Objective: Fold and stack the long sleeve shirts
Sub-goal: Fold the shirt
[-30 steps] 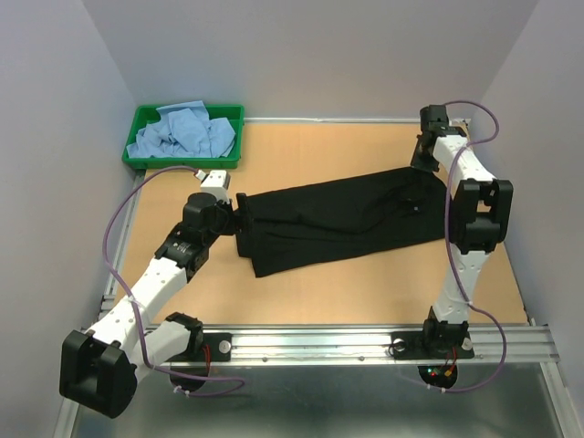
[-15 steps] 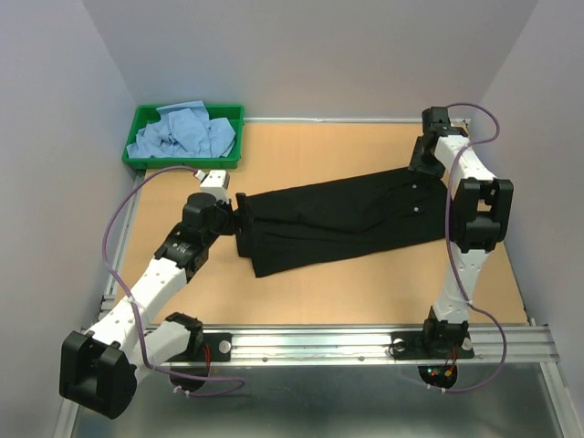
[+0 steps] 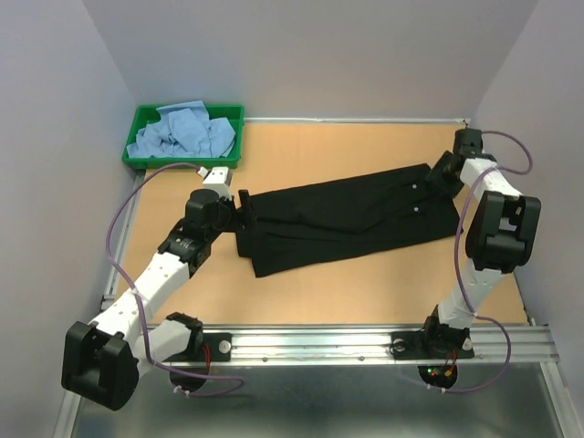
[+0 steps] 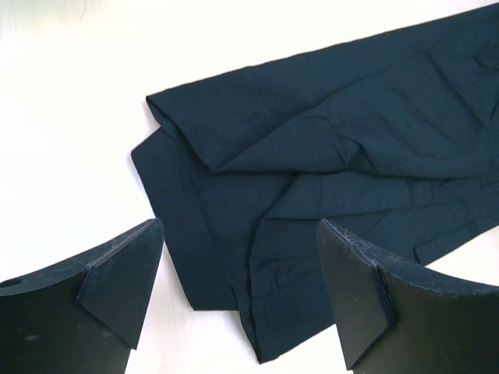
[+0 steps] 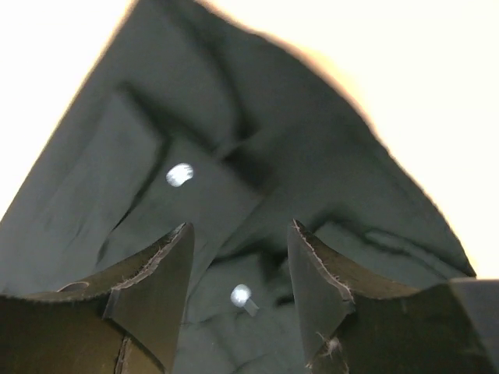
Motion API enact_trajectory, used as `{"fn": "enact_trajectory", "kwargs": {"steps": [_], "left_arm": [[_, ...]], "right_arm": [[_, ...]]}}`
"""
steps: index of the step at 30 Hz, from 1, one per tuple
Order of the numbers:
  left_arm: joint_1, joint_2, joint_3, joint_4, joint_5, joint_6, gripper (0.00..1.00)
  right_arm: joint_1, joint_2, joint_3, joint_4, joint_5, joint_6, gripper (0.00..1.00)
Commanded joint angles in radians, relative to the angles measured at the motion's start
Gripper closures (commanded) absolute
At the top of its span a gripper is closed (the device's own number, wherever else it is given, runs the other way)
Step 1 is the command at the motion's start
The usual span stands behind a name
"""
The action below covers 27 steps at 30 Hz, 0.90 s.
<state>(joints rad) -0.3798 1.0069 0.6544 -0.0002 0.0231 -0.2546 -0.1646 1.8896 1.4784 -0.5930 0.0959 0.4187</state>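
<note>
- left gripper [image 4: 239, 226]: jaws spread wide with nothing between them, poised over the left end of the black shirt [image 4: 327, 140] (can't tell whether the fingertips touch the cloth)
- right gripper [image 5: 240, 226]: jaws partly apart, nothing pinched, dark cloth visible through the gap
- the black shirt lies flat and stretched across the middle of the table [image 3: 365, 292], running from one claw to the other, with its right end farther back
- top view only: light blue shirts [image 3: 182, 132] crumpled in a heap inside the green tray [image 3: 182, 162] at the far left corner, well apart from the black one
- right wrist view only: two pale buttons [image 5: 179, 174] close up, with creases around them (from above they are just tiny dots)
- left wrist view only: the left end is doubled over itself, with layered edges and a raised fold ridge; from above this reads as one dark patch
- neither wrist view shows the tray
</note>
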Motion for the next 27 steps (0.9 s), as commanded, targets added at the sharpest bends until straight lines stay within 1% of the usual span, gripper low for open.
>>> {"fn": "enact_trajectory", "kwargs": {"steps": [1, 3, 6, 10, 12, 18, 23, 27], "left_arm": [[-0.005, -0.024, -0.022, 0.072, -0.008, 0.006, 0.09], [-0.005, -0.022, -0.029, 0.081, -0.006, 0.009, 0.09], [-0.005, -0.021, -0.027, 0.091, -0.006, 0.012, 0.09], [-0.005, -0.019, -0.027, 0.091, -0.014, 0.017, 0.09], [-0.004, -0.022, -0.03, 0.091, -0.012, 0.017, 0.09], [-0.005, -0.017, -0.032, 0.091, -0.015, 0.018, 0.09], [-0.005, -0.014, -0.033, 0.089, -0.015, 0.015, 0.09], [-0.005, -0.011, -0.03, 0.089, -0.017, 0.017, 0.09]], "right_arm": [[-0.05, -0.052, -0.133, 0.224, -0.088, 0.112, 0.44], [-0.058, -0.046, -0.156, 0.272, -0.134, 0.123, 0.44], [-0.065, -0.023, -0.181, 0.312, -0.156, 0.13, 0.46], [-0.069, 0.003, -0.196, 0.363, -0.176, 0.144, 0.53], [-0.069, 0.009, -0.204, 0.383, -0.192, 0.146, 0.55], [-0.07, 0.017, -0.234, 0.395, -0.187, 0.178, 0.55], [-0.07, 0.003, -0.259, 0.397, -0.15, 0.17, 0.53], [-0.07, 0.014, -0.265, 0.397, -0.156, 0.166, 0.52]]}}
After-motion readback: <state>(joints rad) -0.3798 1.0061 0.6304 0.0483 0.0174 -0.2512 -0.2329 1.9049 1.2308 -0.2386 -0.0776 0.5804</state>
